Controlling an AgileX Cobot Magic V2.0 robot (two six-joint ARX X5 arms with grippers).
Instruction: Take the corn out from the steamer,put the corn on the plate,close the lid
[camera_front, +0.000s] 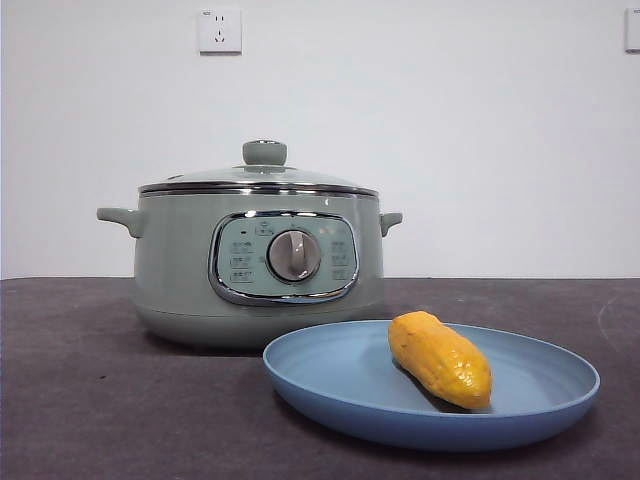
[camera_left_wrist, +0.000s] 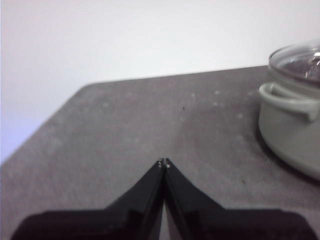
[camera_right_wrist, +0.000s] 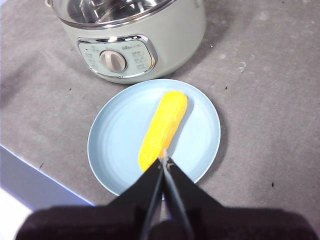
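Note:
The pale green steamer (camera_front: 250, 270) stands mid-table with its glass lid (camera_front: 262, 175) seated on the rim. In front of it the light-blue plate (camera_front: 340, 385) carries the yellow corn (camera_front: 440, 358), lying flat. Seen from the right wrist, my right gripper (camera_right_wrist: 164, 161) hovers shut and empty above the plate (camera_right_wrist: 120, 140), over the near end of the corn (camera_right_wrist: 165, 127). My left gripper (camera_left_wrist: 164, 162) is shut and empty over bare table, off to the side of the steamer (camera_left_wrist: 290, 130), whose lid (camera_left_wrist: 300, 60) sits on it. Neither gripper shows in the front view.
Dark grey tabletop (camera_front: 80, 400) surrounds the pot and plate. A white wall with a socket (camera_front: 220, 30) stands behind. The table's edge (camera_left_wrist: 45, 125) runs past my left gripper, and another edge (camera_right_wrist: 45, 170) lies close to the plate.

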